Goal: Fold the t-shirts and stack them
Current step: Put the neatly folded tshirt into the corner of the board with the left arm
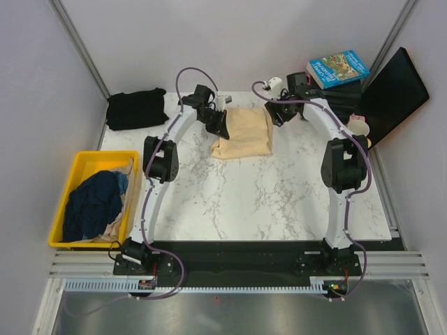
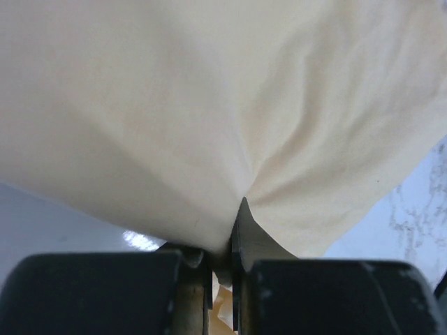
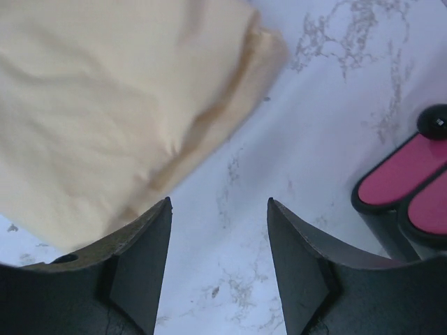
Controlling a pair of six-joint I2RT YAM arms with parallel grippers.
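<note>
from the overhead view i see the cream-yellow t-shirt (image 1: 243, 132) lying folded into a thick rectangle on the far middle of the marble table (image 1: 279, 195), between the two arms. the left gripper (image 1: 223, 129) sits at the shirt's left edge, and in the left wrist view its jaws are pressed together on a pinch of the cream cloth (image 2: 209, 125), which puckers into the fingers and fills nearly the whole view. the right gripper (image 1: 277, 117) is just beside the shirt's far right corner; its wrist view shows the fingers (image 3: 140, 258) spread apart with nothing between them but bare marble, the shirt's layered edge (image 3: 209, 132) lying just to one side. the black t-shirt (image 1: 137, 108) lies folded flat at the far left corner of the table, well apart from the cream one. the dark navy t-shirt (image 1: 94, 202) is heaped in a yellow bin (image 1: 66, 167) off the table's left side.
</note>
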